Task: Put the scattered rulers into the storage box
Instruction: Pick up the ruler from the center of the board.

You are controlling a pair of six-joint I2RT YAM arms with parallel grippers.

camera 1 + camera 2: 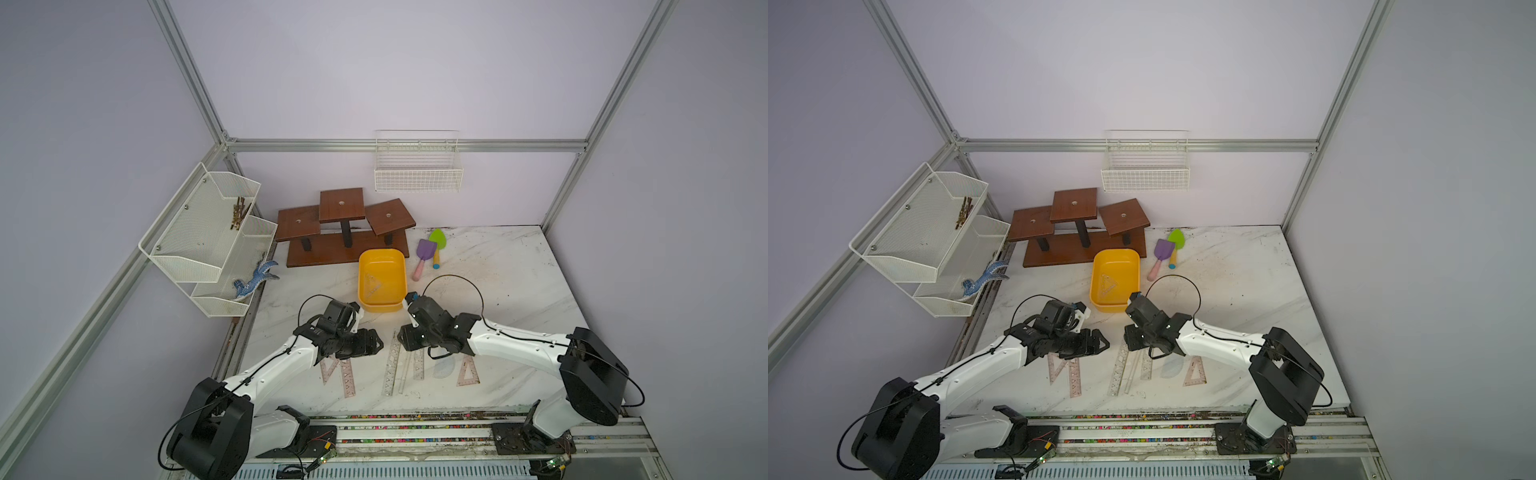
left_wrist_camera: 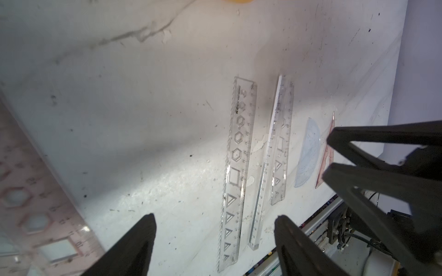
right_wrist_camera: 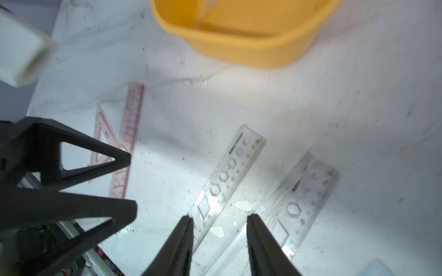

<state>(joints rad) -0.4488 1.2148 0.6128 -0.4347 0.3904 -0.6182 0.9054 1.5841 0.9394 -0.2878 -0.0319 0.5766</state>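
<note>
A dark printed brand word runs along one end of the clear stencil ruler (image 2: 235, 167), but it is too small and blurred to read. Scale figures line its edge, and on the pinkish stencil ruler (image 2: 35, 215), close under the left wrist camera, what looks like a 10 can be made out. The left fingers (image 2: 141, 239) stand apart with nothing between them. The right fingers (image 3: 257, 236) are apart too and empty, hanging over the clear rulers. In both top views these pieces lie flat in a row on the near part of the counter (image 1: 519, 282), together with a thin clear ruler (image 2: 264, 179), a second clear stencil ruler (image 2: 281, 155), a half-round protractor (image 1: 442, 368) and two pinkish set squares, one at each end of the row (image 1: 330, 370) (image 1: 468, 372). Another see-through set square (image 1: 376, 286) lies inside the yellow storage box (image 1: 361, 266), which stands just beyond both arms, in front of a brown wooden stand (image 1: 345, 245). The counter is white with grey marbling, dark specks, scuffs and whitish flakes. Pale lilac walls in an aluminium frame (image 1: 407, 145) carry a white wire basket (image 1: 417, 178) and a mesh rack (image 1: 199, 237).
</note>
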